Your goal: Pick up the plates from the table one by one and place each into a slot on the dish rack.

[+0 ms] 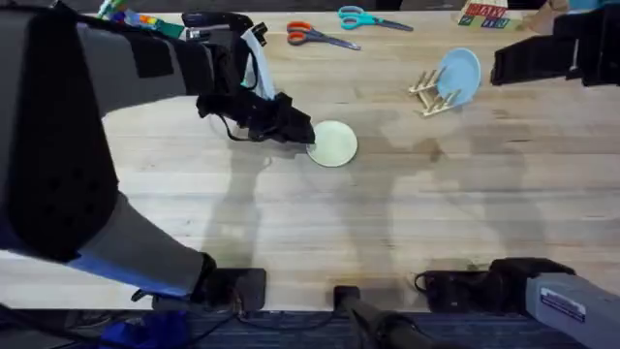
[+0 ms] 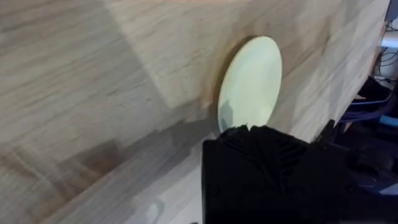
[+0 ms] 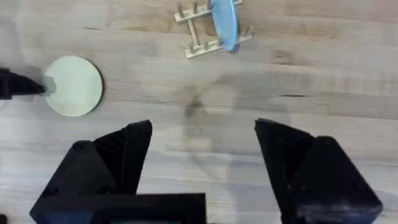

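Pale yellow round flat plastic plate point(image 1: 335, 143) lies flat on light wooden plank tabletop point(image 1: 291, 223), well apart from small light-wood peg dish rack point(image 1: 433, 95). Likely light, stiff, slick; best grip at thin rim.

Left claw point(image 1: 308, 139) at plate's rim, pinch or gap untellable. Right claw point(image 3: 202, 146) spread, empty.

Count: one yellow plate; one blue plate point(image 1: 459, 75) on edge in rack; one rack.

left gripper point(image 1: 308, 139) at pale yellow plate's point(image 1: 336, 144) edge on table point(image 1: 407, 213).
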Robot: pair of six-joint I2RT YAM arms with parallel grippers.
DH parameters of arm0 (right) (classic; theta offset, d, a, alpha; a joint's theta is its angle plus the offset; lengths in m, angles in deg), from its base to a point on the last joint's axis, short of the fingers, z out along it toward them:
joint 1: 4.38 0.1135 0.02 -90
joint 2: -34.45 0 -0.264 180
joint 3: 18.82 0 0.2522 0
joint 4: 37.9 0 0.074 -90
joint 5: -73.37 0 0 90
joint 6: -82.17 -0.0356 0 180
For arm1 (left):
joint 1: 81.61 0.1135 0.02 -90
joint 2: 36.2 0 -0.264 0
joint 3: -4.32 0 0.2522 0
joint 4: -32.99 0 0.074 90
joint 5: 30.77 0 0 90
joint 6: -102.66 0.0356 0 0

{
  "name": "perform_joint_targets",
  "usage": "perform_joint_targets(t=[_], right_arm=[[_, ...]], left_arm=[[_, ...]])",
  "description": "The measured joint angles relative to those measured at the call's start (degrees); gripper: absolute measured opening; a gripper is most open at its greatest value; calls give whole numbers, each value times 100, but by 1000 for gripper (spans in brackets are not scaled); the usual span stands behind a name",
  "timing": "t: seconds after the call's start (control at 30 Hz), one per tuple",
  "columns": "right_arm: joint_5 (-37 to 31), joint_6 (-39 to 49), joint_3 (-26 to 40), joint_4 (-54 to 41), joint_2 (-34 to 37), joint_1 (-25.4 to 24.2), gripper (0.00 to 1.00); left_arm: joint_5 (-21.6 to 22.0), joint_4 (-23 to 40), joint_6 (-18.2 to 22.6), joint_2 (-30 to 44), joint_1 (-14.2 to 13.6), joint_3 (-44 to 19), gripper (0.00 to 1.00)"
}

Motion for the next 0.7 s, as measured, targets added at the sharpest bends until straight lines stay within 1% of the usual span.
perform_joint_targets(t=[0.4, 0.7], right_arm=[[-1, 0, 0, 0, 0, 0, 993], [-1, 0, 0, 1, 0, 0, 994]], left_arm=[[130, -195, -18, 220, 0, 1, 42], [128, -213, -148, 423, 6, -2, 42]])
